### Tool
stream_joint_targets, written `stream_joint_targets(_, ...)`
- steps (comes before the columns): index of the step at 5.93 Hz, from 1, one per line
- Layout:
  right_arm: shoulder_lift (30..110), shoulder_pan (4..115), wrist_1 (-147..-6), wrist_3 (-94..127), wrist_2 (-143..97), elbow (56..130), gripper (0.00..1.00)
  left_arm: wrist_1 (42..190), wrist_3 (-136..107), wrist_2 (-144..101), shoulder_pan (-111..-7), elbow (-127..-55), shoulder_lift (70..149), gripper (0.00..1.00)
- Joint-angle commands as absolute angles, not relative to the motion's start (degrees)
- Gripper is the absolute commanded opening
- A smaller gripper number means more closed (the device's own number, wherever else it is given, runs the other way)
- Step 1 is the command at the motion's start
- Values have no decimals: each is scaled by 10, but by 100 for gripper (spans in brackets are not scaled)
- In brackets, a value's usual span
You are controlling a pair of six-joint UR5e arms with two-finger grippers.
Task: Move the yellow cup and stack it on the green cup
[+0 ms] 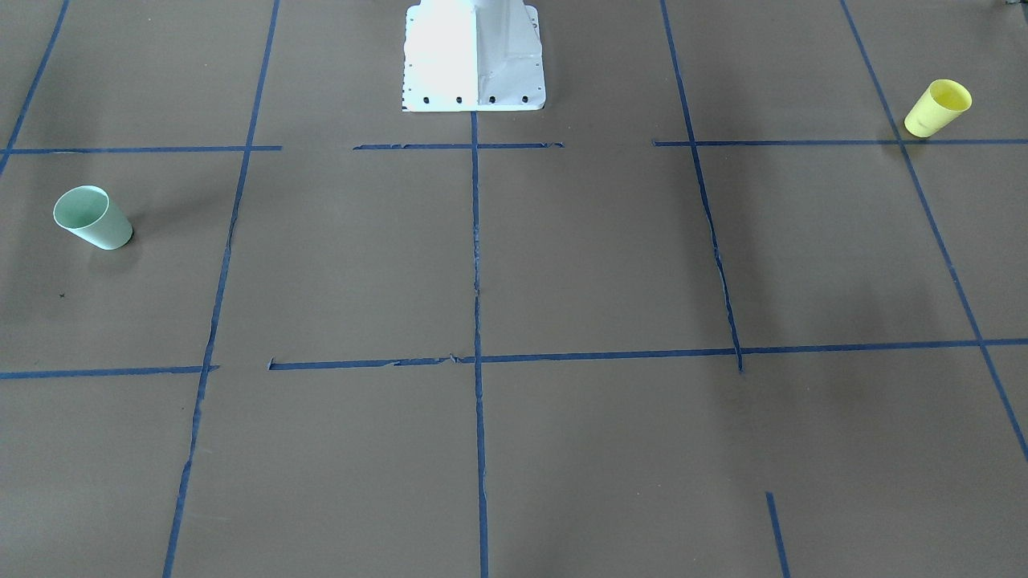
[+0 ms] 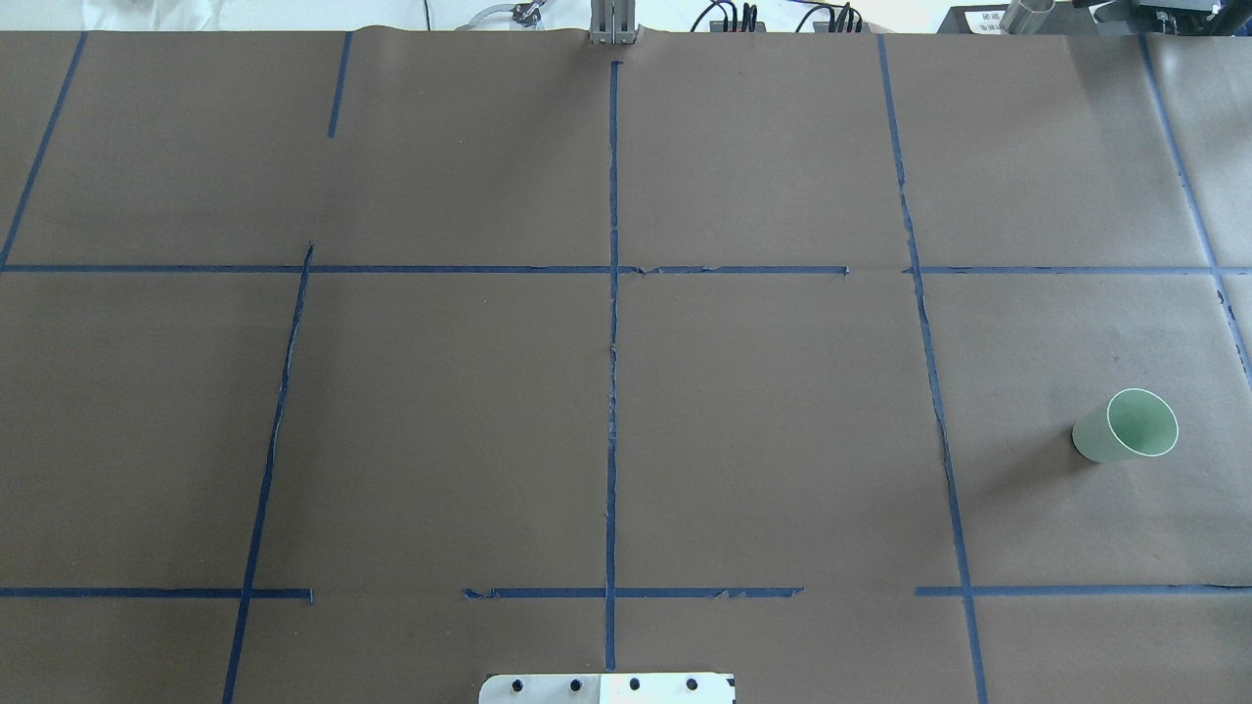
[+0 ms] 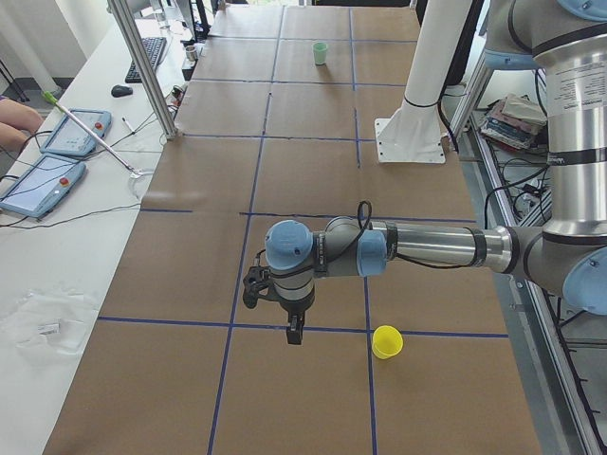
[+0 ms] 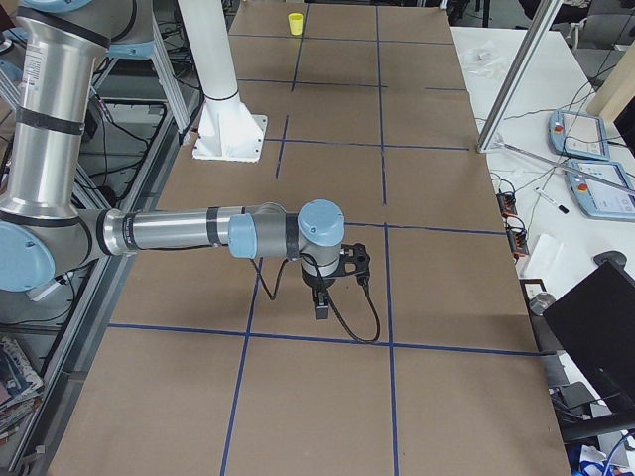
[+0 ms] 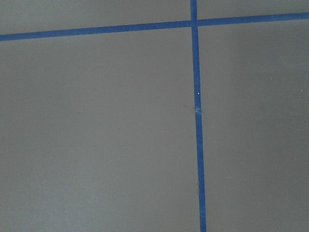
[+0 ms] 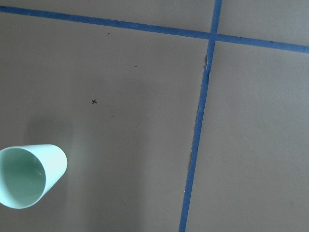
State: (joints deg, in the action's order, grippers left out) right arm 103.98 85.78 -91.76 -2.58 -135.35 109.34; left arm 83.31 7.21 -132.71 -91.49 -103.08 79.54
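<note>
While we are looking along the table (image 3: 313, 190) from the end on the robot's left, we are meeting the left arm (image 3: 427, 246) first. It is reaching out level, well to the left of the white pedestal (image 3: 417, 95). The left gripper (image 3: 294, 332) is hanging from it and pointing down above the brown paper. We cannot tell whether its fingers are spread or closed, since only this side view is showing them. The yellow cup (image 3: 386, 341) is standing upright, mouth up, near that gripper but apart from it. It is sitting far out on the pedestal's left side, just beside a crossing of blue tape lines (image 3: 313, 329). The left wrist camera is showing us only paper and tape.

Moving on past the pedestal, we are finding the green cup (image 3: 321, 52) standing upright well out on the pedestal's right side, well apart from the yellow one. The right arm (image 4: 179, 233) is stretching out level on that side. The right gripper (image 4: 322, 302) is pointing down above the paper, and we cannot tell how its fingers are set either. The right wrist camera is catching the green cup at its lower left edge, near a small cross mark (image 6: 94, 101).
</note>
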Motion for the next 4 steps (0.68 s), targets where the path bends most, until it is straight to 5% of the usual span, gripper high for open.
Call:
stream_joint_targets(1, 1040, 858, -918, -26, -1354, 1093, 100, 830, 72, -1327, -915, -1045, 795, 100)
stream_joint_targets(4, 1040, 858, -918, -26, -1354, 1095, 100, 881, 66, -1324, -910, -1046, 865, 100)
